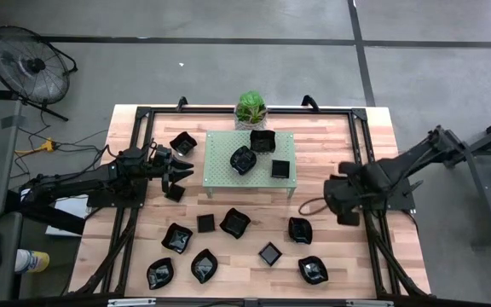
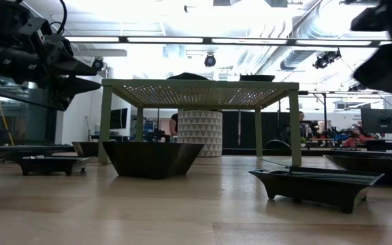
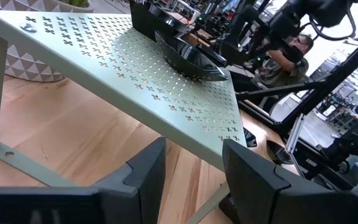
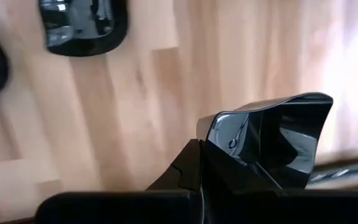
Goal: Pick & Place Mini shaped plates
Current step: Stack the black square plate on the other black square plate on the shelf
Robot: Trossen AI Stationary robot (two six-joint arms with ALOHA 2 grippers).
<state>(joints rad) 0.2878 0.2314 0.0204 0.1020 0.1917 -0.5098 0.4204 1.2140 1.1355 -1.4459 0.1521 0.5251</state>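
Wooden table (image 1: 331, 247) below, my right tool (image 4: 229, 162) pinches a slick, stiff, chippable plate (image 4: 272, 146) by its rim; left tool (image 3: 191, 180) gapes empty.

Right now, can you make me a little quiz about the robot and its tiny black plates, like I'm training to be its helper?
1. Count: how many mini plates sit on top of the pale green rack?
2. True or false: the left end effector, beside the rack, is holding a plate.
3. Pick one: which end effector grips a glossy black plate? A) the left, B) the right end effector, C) neither.

Key
1. Three.
2. False: its fingers are open with nothing between them.
3. B.
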